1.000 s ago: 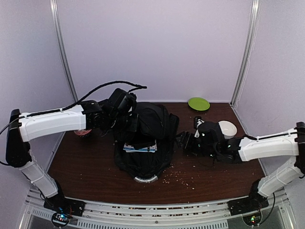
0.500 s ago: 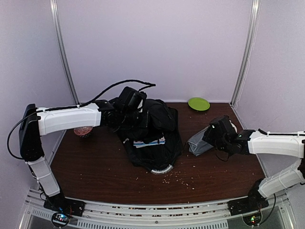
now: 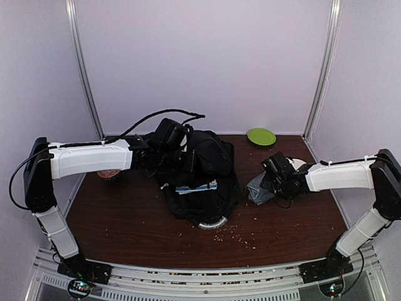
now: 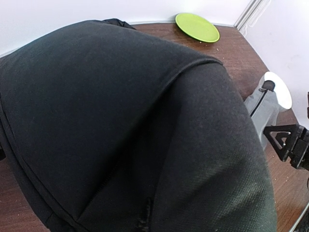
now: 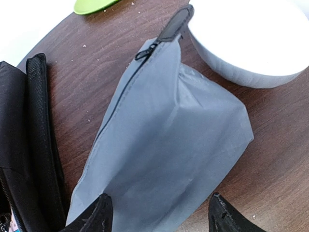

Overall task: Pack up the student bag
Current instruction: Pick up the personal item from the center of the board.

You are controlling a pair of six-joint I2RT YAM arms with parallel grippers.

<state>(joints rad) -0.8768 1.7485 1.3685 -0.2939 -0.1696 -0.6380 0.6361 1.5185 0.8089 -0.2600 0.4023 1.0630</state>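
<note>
My right claw (image 5: 162, 212) stands open, its two black fingertips (image 5: 102, 212) astride the near end of a grey zipped pouch (image 5: 164, 140); the left tip sits at the pouch's edge and the right tip is clear of it over bare wood, so I have no grip on it. The pouch lies on the table (image 3: 125, 219) with its zip end touching a white bowl (image 5: 251, 43), just to the right of the student bag (image 3: 203, 169). My left claw (image 3: 168, 139) is closed tight at the bag's upper left edge, where the fabric stands lifted, and it seems to have that fabric pinched; its wrist camera shows mostly black cloth, and none of its own fingers. The bag sits in the middle of the table, open toward me, with something blue and white (image 3: 195, 186) showing in its mouth. A green plate (image 3: 261, 136) lies at the far right corner, and crumbs (image 3: 235, 233) are scattered in front of the bag
</note>
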